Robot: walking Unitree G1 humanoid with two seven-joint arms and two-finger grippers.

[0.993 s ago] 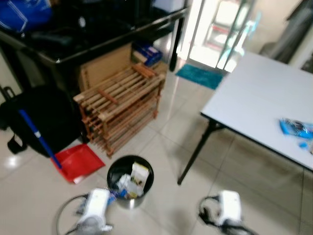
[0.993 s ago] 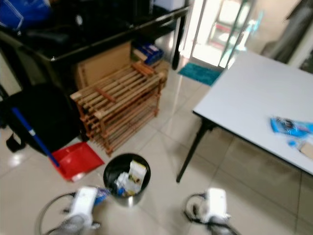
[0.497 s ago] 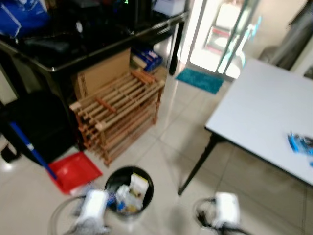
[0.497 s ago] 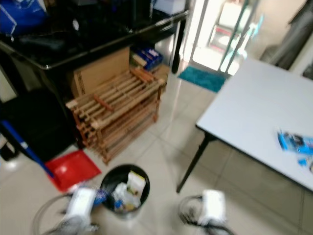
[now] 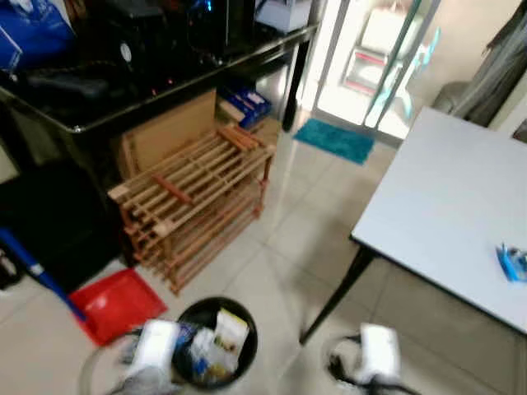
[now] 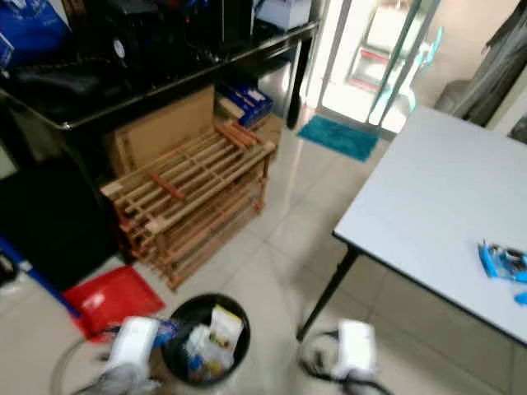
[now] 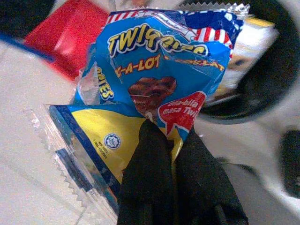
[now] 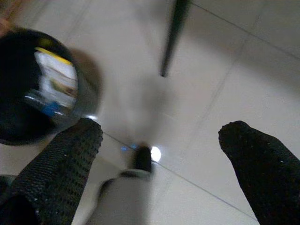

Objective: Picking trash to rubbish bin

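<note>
Step in hand: delivery of a held wrapper to the rubbish bin; judged near its end, release not yet made.

Left hand: fingers pinched together on a blue-and-yellow snack wrapper, gripped at its lower edge, the packet standing up beyond the fingertips. From the head views the left arm sits just beside the bin, at its rim on the robot's left.

Wrapper relative to bin: in the left wrist view the bin's dark mouth lies behind the packet and off to one side; the packet looks near the rim but not squarely over the opening.

Bin: black, round, on the tiled floor, already holding several packets and cartons. A red dustpan lies just beside it; a wooden rack stands beyond it.

Right hand: fingers spread wide, holding nothing, above bare floor near the bin.

Other trash: a blue packet lies on the white desk, well apart from the bin.

Next move, as judged: carry the wrapper over the bin's mouth, then part the fingers.
</note>
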